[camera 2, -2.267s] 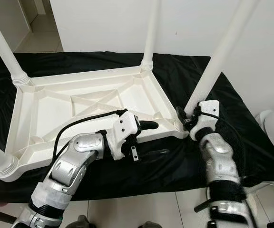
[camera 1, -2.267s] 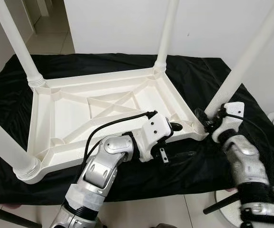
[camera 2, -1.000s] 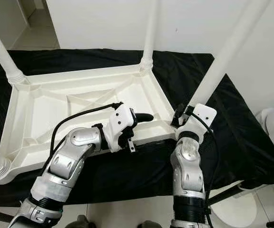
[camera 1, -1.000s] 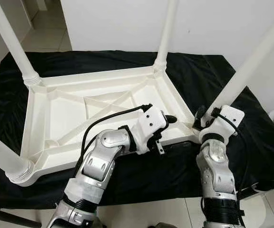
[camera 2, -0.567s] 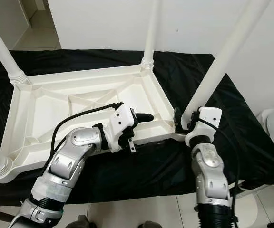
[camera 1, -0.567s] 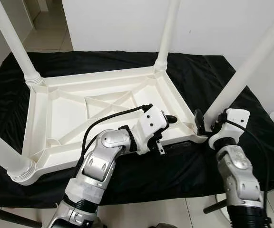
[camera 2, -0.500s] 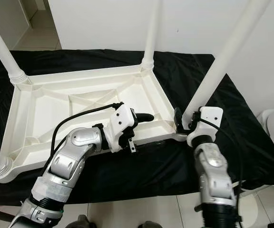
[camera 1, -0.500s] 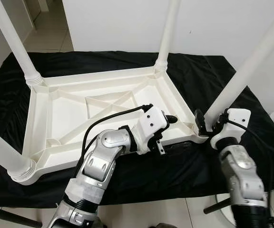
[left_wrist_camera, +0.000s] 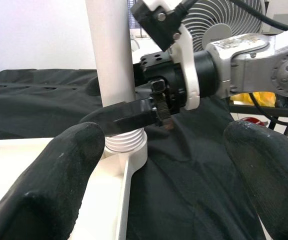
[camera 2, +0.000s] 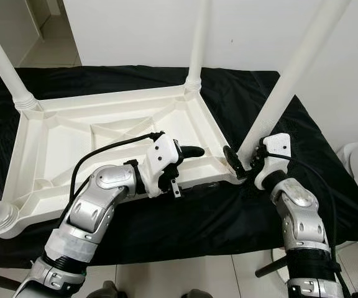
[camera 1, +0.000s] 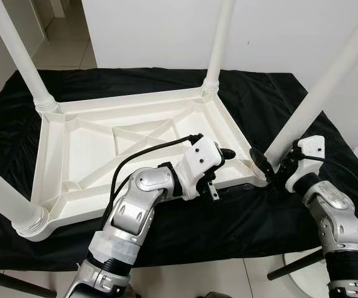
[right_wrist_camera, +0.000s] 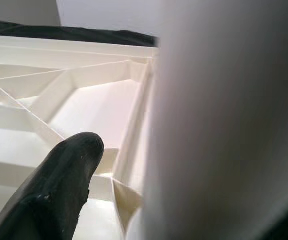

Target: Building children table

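Black cloth (camera 1: pixel 272 99) under upturned white table (camera 1: pixel 135 139), legs up

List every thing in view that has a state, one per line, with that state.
White table: upside down on the black cloth, four legs up.
Near right leg: standing in its corner socket, leaning.
Right tool: fingers around that leg's base.
Left tool: open, straddling the table's near rim.
Fan: standing behind the right arm.

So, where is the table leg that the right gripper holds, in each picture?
Left eye: table leg, far right.
Right eye: far right.
Left wrist: white column behind the right gripper.
Right wrist: blurred white mass.
Shared landmark: its threaded collar.
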`<state>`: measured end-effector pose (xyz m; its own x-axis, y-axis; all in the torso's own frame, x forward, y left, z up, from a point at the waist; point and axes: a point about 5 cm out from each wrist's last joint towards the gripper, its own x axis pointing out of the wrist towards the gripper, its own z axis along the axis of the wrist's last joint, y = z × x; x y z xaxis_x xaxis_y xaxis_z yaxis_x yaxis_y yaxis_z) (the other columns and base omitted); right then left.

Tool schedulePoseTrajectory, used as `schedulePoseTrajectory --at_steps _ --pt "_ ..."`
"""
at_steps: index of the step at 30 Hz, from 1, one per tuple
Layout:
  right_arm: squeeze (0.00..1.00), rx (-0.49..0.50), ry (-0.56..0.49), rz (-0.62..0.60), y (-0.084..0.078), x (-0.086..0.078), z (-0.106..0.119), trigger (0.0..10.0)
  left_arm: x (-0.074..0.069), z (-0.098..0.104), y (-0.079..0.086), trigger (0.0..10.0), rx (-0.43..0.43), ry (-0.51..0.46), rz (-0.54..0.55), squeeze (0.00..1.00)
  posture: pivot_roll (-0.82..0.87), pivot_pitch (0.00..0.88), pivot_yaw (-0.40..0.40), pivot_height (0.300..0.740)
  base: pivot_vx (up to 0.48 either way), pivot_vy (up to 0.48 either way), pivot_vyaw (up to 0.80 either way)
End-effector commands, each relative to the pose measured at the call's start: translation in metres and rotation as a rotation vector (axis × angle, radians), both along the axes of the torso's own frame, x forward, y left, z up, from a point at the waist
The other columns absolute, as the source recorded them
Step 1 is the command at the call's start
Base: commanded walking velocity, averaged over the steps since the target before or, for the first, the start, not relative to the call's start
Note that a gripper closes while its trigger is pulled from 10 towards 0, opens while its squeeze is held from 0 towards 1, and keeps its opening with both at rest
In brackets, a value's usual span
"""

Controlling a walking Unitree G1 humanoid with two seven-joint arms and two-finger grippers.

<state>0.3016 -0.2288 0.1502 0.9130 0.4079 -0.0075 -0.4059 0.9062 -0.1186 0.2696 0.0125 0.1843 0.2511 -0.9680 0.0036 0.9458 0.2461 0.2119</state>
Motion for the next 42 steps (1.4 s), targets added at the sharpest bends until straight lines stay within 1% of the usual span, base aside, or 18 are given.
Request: schedulePoseTrajectory --at_steps 1,5,6,10,11,21,22,23,26,27,29,30,31,32,33,36,38,42 --pt "0.00 -0.023 0.009 0.024 -0.001 0.002 0.000 10.0 0.008 0.003 0.000 10.0 -0.024 -0.021 0.142 0.00 -0.03 0.000 -0.015 0.740 0.000 0.000 0.00" --pt "0.00 -0.063 0.033 0.067 0.000 0.012 -0.001 10.0 0.008 0.004 0.000 10.0 -0.027 -0.023 0.146 0.00 -0.02 0.000 -0.020 0.740 0.000 0.000 0.00" --pt "0.00 -0.063 0.048 0.074 -0.001 0.013 -0.003 3.5 0.008 0.004 0.001 10.0 -0.029 -0.024 0.149 0.00 -0.01 0.000 -0.026 0.740 0.000 0.000 0.00" --pt "0.00 -0.061 0.057 0.084 -0.002 0.014 -0.004 3.5 0.008 0.005 0.001 10.0 -0.030 -0.024 0.152 0.00 -0.01 0.000 -0.026 0.740 0.000 0.000 0.00" --pt "0.00 -0.060 0.069 0.087 -0.003 0.013 -0.007 0.0 0.008 0.005 0.002 10.0 -0.031 -0.023 0.156 0.00 -0.01 0.004 -0.030 0.740 0.000 0.000 0.00" --pt "0.00 -0.040 0.105 0.097 -0.011 0.007 -0.018 0.0 0.008 0.004 0.003 10.0 -0.031 -0.021 0.163 0.00 -0.02 0.008 -0.024 0.740 0.000 0.000 0.00" --pt "0.00 -0.041 0.107 0.097 -0.012 0.007 -0.020 0.2 0.009 0.005 0.003 10.0 -0.031 -0.021 0.162 0.00 -0.02 0.008 -0.024 0.740 0.000 0.000 0.00" --pt "0.00 -0.049 0.113 0.040 -0.013 0.008 -0.022 10.0 0.009 0.005 0.003 10.0 -0.030 -0.022 0.161 0.00 -0.02 0.008 -0.021 0.740 0.000 0.000 0.00" --pt "0.00 -0.049 0.113 0.040 -0.013 0.008 -0.022 10.0 0.009 0.005 0.003 10.0 -0.030 -0.022 0.161 0.00 -0.02 0.008 -0.021 0.740 0.000 0.000 0.00" --pt "0.00 -0.061 0.122 -0.016 -0.013 0.009 -0.024 10.0 0.010 0.005 0.003 10.0 -0.030 -0.022 0.160 0.00 -0.02 0.008 -0.021 0.740 0.000 0.000 0.00" --pt "0.00 -0.061 0.122 -0.016 -0.013 0.009 -0.024 10.0 0.010 0.005 0.003 10.0 -0.030 -0.022 0.160 0.00 -0.02 0.008 -0.021 0.740 0.000 0.000 0.00" --pt "0.00 -0.062 0.123 -0.078 -0.013 0.011 -0.026 10.0 0.010 0.005 0.003 10.0 -0.029 -0.022 0.161 0.00 -0.02 0.009 -0.023 0.740 0.000 0.000 0.00" --pt "0.00 -0.062 0.123 -0.078 -0.013 0.011 -0.026 10.0 0.010 0.005 0.003 10.0 -0.029 -0.022 0.161 0.00 -0.02 0.009 -0.023 0.740 0.000 0.000 0.00" --pt "0.00 -0.011 0.113 -0.171 -0.004 0.011 -0.023 10.0 0.012 0.004 0.005 10.0 -0.024 -0.023 0.170 0.00 -0.02 0.010 -0.027 0.740 0.000 0.000 0.00" --pt "0.00 -0.011 0.113 -0.171 -0.004 0.011 -0.023 10.0 0.012 0.004 0.005 10.0 -0.024 -0.023 0.170 0.00 -0.02 0.010 -0.027 0.740 0.000 0.000 0.00" --pt "0.00 0.075 0.108 -0.262 0.010 0.009 -0.019 10.0 0.014 0.004 0.008 10.0 -0.020 -0.025 0.184 0.00 -0.02 0.011 -0.030 0.740 0.000 0.000 0.00" --pt "0.00 0.103 0.113 -0.333 0.013 0.009 -0.020 10.0 0.015 0.004 0.009 10.0 -0.019 -0.026 0.188 0.00 -0.02 0.011 -0.032 0.740 0.000 0.000 0.00" --pt "0.00 0.128 0.114 -0.385 0.017 0.007 -0.021 10.0 0.015 0.003 0.009 10.0 -0.019 -0.027 0.189 0.00 -0.02 0.007 -0.035 0.740 0.000 0.000 0.00"
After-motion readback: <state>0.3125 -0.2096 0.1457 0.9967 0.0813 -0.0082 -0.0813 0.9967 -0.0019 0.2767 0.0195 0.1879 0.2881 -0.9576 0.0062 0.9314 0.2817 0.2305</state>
